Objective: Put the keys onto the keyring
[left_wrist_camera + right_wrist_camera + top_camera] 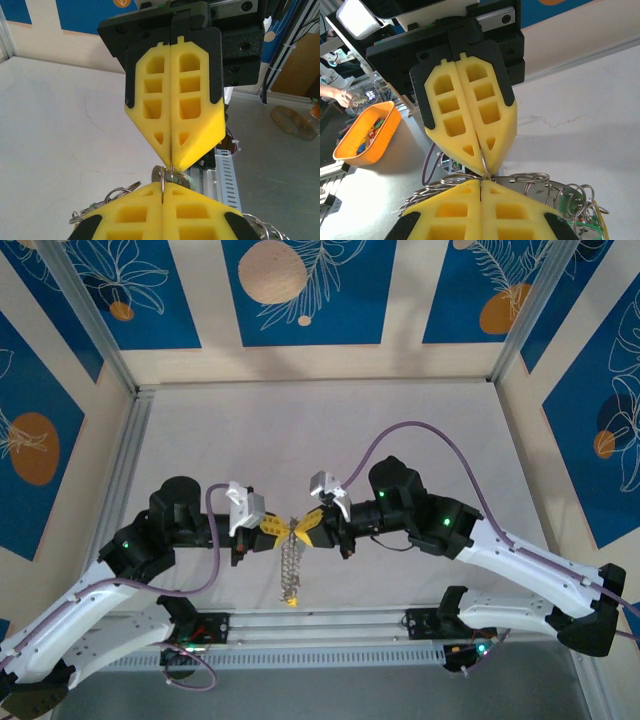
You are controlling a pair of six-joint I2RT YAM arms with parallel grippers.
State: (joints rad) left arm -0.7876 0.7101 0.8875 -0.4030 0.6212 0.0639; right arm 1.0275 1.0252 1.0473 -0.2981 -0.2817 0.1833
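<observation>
My two grippers meet tip to tip above the middle of the table, the left gripper [281, 529] shut and the right gripper [306, 526] shut. From where they meet, a bunch of wire rings and keys [291, 568] hangs down. In the left wrist view my left gripper [163, 194] pinches a thin wire ring [163, 180] edge-on, beside a silver key head [158, 174]. The right gripper [172, 161] comes in from the opposite side. In the right wrist view my right gripper [481, 183] is shut at the edge of the flat grey keyring [542, 186]. Wire rings [432, 189] fan around it, with a green key [568, 204] at its right.
An orange bin [367, 131] holding small coloured items sits off the table at the left of the right wrist view. A slotted metal rail [227, 172] runs along the table's near edge below the grippers. The white tabletop [300, 430] stretches behind the arms.
</observation>
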